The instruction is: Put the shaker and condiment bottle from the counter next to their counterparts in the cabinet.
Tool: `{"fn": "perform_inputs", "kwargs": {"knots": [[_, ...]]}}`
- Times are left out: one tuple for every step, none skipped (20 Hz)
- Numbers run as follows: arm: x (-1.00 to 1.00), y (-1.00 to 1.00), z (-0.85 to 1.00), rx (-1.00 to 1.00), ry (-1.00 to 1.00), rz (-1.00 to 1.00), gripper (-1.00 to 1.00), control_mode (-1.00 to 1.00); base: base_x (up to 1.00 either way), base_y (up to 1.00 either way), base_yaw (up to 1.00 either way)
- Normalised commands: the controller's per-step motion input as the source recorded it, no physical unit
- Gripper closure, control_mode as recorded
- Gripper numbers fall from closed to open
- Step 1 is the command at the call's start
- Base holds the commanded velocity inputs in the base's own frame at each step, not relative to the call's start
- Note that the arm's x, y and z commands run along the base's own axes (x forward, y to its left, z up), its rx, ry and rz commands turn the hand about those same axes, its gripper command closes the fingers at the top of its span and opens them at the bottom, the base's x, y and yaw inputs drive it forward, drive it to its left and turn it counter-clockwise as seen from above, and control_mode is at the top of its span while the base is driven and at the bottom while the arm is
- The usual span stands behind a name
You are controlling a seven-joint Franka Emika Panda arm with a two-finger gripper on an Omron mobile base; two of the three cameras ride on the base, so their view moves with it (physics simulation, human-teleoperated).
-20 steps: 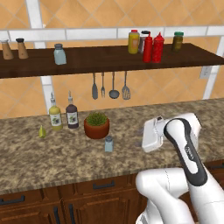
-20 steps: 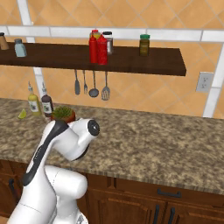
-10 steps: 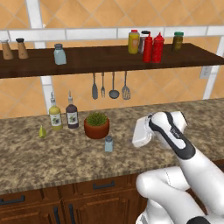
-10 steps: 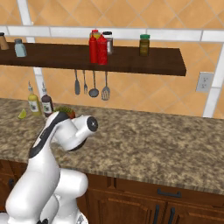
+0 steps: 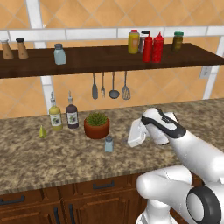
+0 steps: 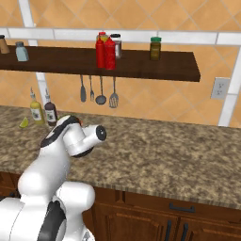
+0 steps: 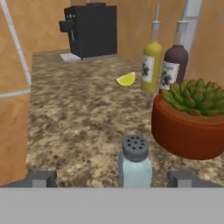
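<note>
shaker (image 7: 135, 168) upright on bench (image 5: 61, 157), just beside potted succulent (image 7: 189, 119) – right of centre between spread, empty jaws. red condiment bottle looks already on cabinet (image 5: 109, 59). advise: advance straight, grip glass body below cap – avoid nudging pot.

Two pale shakers (image 5: 108, 143) (image 5: 59, 54), two brown shakers (image 5: 6, 49) (image 5: 22, 48), two oil bottles (image 5: 55, 115) (image 5: 72, 114), seemingly four hanging utensils (image 5: 95, 86).

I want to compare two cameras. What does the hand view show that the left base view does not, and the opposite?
Hand view alone: a black coffee machine at the counter's far end.

Left base view alone: the cabinet with its bottles, and the hanging utensils.

Both: the shaker before the open claw, the potted succulent, two oil bottles, the lime wedge.
</note>
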Motion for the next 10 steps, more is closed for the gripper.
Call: {"fn": "perform_inputs", "kwargs": {"knots": [[0.14, 0.00, -0.16, 0.00, 0.00, 0.00, -1.00, -1.00, 0.00, 0.00, 0.00], [0.15, 0.00, -0.11, 0.01, 0.00, 0.00, -1.00, -1.00, 0.00, 0.00, 0.00], [0.11, 0.00, -0.11, 0.02, 0.00, 0.00, -1.00, -1.00, 0.00, 0.00, 0.00], [0.28, 0.00, -0.08, 0.00, 0.00, 0.00, -1.00, -1.00, 0.00, 0.00, 0.00], [0.41, 0.00, -0.02, 0.00, 0.00, 0.00, -1.00, -1.00, 0.00, 0.00, 0.00], [0.43, 0.05, -0.04, 0.00, 0.00, 0.00, -1.00, -1.00, 0.00, 0.00, 0.00], [0.39, 0.03, -0.02, 0.00, 0.00, 0.00, -1.00, -1.00, 0.00, 0.00, 0.00], [0.39, 0.09, -0.11, 0.00, 0.00, 0.00, -1.00, -1.00, 0.00, 0.00, 0.00], [0.33, 0.08, -0.16, 0.00, 0.00, 0.00, -1.00, -1.00, 0.00, 0.00, 0.00], [0.21, 0.08, -0.25, 0.00, 0.00, 0.00, -1.00, -1.00, 0.00, 0.00, 0.00]]}}
